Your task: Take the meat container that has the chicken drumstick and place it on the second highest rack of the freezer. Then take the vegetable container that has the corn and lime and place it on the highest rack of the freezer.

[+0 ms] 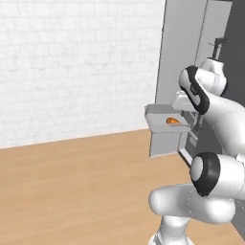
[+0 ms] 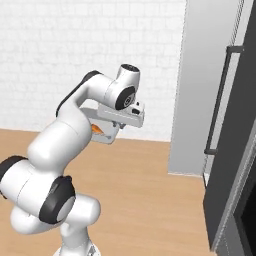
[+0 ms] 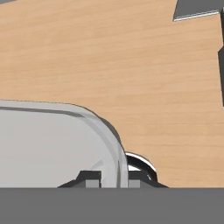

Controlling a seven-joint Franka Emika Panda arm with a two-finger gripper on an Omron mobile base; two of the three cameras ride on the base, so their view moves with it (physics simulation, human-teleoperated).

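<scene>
The gripper (image 3: 111, 178) pinches the rim of the meat container (image 3: 48, 144). The container hangs above the wooden floor (image 3: 131, 65), near the freezer (image 1: 179, 72), carrying the chicken drumstick (image 1: 171, 121).

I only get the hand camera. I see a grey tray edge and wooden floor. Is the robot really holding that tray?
Observer: Yes. The gripper is shut on the rim of the meat container, lifted well above the floor.
Operator: Is there food inside?
Observer: The chicken drumstick lies in it, small and orange-brown.
Operator: Where's the freezer?
Observer: The freezer stands right beside the arm, its door swung open behind the tray.
</scene>
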